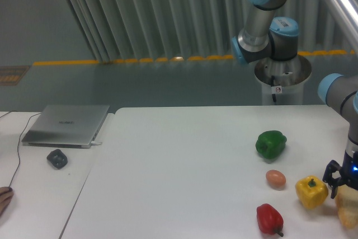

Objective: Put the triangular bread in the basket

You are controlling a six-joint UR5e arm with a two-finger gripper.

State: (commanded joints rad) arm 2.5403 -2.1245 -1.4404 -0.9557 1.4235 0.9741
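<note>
Spread apart, the fingers of the gripper (pixel 342 180) reach down over the top of the triangular bread (pixel 348 210), which lies at the tabletop's (pixel 179 166) right edge near the front corner, partly cut off by the frame. Just left of it sits the yellow pepper (pixel 311 192), with the egg (pixel 275 178), red pepper (pixel 269 218) and green pepper (pixel 271 144) nearby.

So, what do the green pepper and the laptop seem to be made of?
The green pepper looks like smooth, glossy plastic, probably a toy; its even shine suggests this, though real produce is possible. The laptop looks like matte silver metal, perhaps aluminium, judging by its flat grey lid.
</note>
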